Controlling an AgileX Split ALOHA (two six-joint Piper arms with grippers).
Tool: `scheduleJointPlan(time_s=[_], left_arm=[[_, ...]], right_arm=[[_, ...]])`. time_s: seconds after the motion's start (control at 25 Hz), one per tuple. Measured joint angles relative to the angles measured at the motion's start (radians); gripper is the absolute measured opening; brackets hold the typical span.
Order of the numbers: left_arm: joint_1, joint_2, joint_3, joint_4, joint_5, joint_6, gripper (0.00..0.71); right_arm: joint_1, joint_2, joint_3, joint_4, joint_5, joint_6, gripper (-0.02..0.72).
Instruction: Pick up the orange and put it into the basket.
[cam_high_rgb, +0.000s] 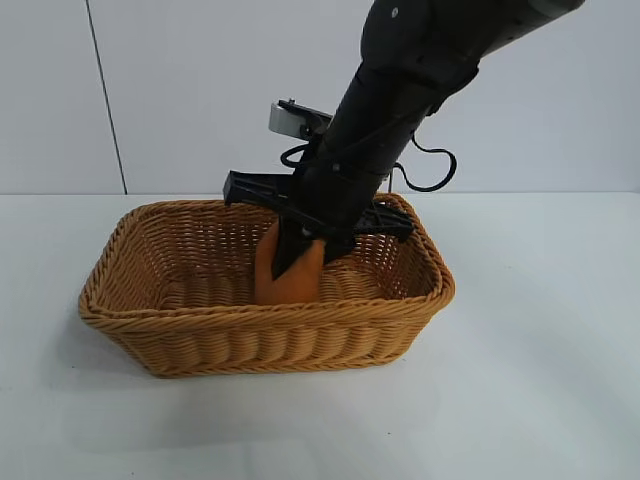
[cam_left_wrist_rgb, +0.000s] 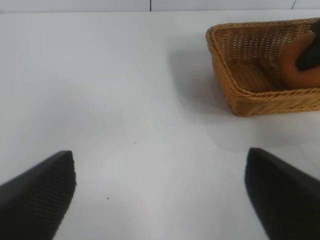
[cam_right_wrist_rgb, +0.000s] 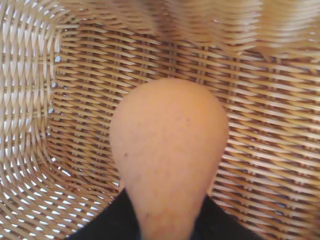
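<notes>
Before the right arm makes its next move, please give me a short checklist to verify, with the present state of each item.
1. Orange inside the basket: ok.
2. Orange resting on the basket floor: cannot tell, the arm hides it.
3. Right tool released from the orange: cannot tell, its fingers sit against the fruit.
4. Right tool below the braided rim, so it must rise straight: ok.
5. Left tool open over bare table, away from the basket: ok.

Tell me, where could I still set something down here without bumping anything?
The white table is bare on both sides of the basket and in front of it. Inside, the basket's left half is free. Its right half is crowded: the right gripper reaches in around the orange. The left gripper hangs over bare table.
</notes>
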Motion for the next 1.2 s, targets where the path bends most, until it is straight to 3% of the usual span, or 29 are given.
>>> scheduleJointPlan(time_s=[0.12, 0.4, 0.56, 0.84, 1.2], left_arm=[[0.0, 0.0, 0.0, 0.0, 0.0, 0.0, 0.655], [0.0, 0.0, 0.0, 0.0, 0.0, 0.0, 0.655], [0.0, 0.0, 0.0, 0.0, 0.0, 0.0, 0.655], [0.0, 0.0, 0.0, 0.0, 0.0, 0.0, 0.655], [0.0, 0.0, 0.0, 0.0, -0.001, 0.0, 0.655]], right_arm=[[0.0, -0.004, -0.087, -0.07, 0.115, 0.035, 0.685], [0.0, -0.008, -0.385, -0.261, 0.474, 0.099, 0.694], [0.0, -0.016, -0.481, -0.3, 0.506, 0.129, 0.694], [-0.027, -0.018, -0.494, -0.36, 0.515, 0.137, 0.694], [-0.297, -0.018, -0.494, -0.385, 0.517, 0.102, 0.694]])
